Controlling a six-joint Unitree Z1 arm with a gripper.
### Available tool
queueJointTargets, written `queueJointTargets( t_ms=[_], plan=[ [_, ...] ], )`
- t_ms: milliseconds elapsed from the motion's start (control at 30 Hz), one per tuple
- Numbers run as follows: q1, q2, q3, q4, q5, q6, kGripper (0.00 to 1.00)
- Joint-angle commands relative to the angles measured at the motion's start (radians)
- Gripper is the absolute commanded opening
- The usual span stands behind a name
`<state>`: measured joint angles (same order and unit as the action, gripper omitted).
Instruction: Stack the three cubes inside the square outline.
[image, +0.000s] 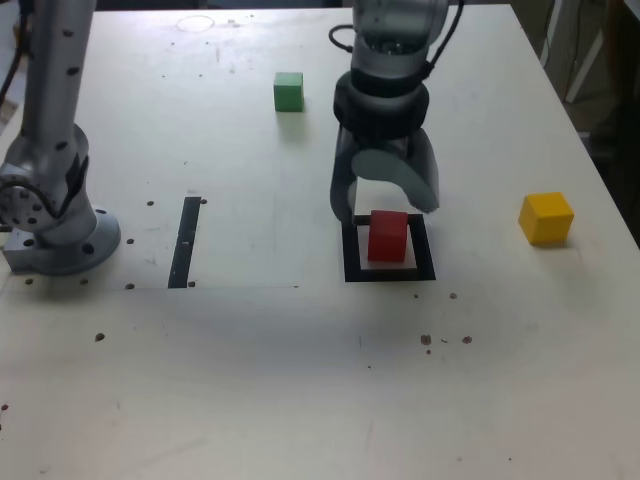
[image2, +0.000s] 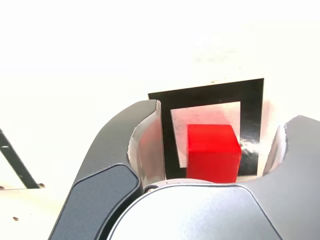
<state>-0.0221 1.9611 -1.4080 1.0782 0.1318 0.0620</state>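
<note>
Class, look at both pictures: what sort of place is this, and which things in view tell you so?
Probably a robotics lab test bench: a bare white table with a taped square outline, coloured cubes such as the red cube, and a second arm's bolted base.

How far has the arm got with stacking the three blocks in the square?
Done: the red block sits inside the black square. In hand: nothing; the gripper is open, its jaws either side of that block without touching. Left: the green block and yellow block lie apart on the table, unstacked.
</note>
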Motion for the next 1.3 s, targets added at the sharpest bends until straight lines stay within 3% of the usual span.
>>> queueJointTargets(
  t_ms=[0,800,1067,1267],
  plan=[
    [0.005,-0.026,0.009,0.005,0.015,-0.004,1.00],
    [0.030,-0.088,0.003,0.076,0.089,0.015,1.00],
    [0.031,-0.005,-0.155,0.110,0.087,0.072,1.00],
    [0.022,0.090,-0.297,0.182,0.083,0.090,1.00]
  ],
)
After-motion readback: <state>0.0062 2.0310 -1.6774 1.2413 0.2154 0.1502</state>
